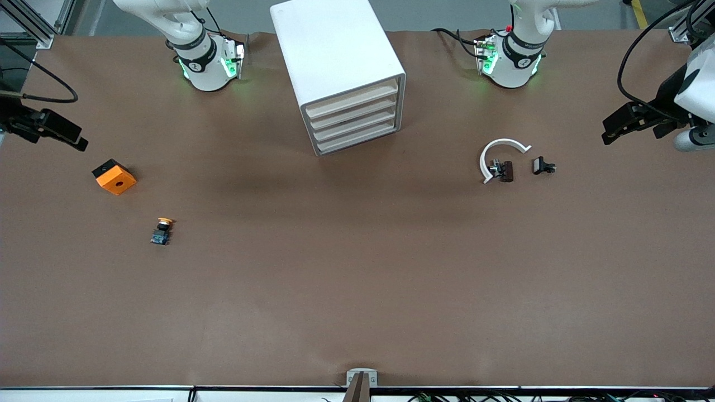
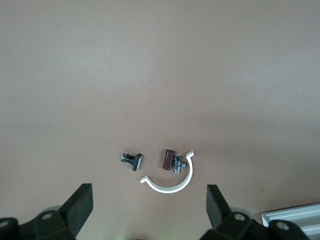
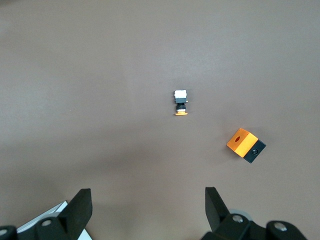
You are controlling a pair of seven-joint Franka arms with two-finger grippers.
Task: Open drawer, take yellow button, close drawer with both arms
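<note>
The white drawer cabinet [image 1: 341, 67] stands at the table's middle, between the two bases, with all of its drawers [image 1: 354, 120] shut. The button [image 1: 162, 230] lies on the bare table toward the right arm's end, nearer to the front camera than the orange block [image 1: 114, 177]. It also shows in the right wrist view [image 3: 180, 102]. My right gripper [image 1: 67, 137] hangs open and empty over the table's edge at the right arm's end [image 3: 147, 197]. My left gripper [image 1: 609, 129] hangs open and empty over the left arm's end [image 2: 150, 192].
A white arc [image 1: 503, 159] with small black-brown parts [image 1: 543, 166] lies toward the left arm's end; they show in the left wrist view [image 2: 167, 180]. The orange block shows in the right wrist view [image 3: 245, 145]. A cabinet corner [image 2: 295, 215] shows by the left gripper.
</note>
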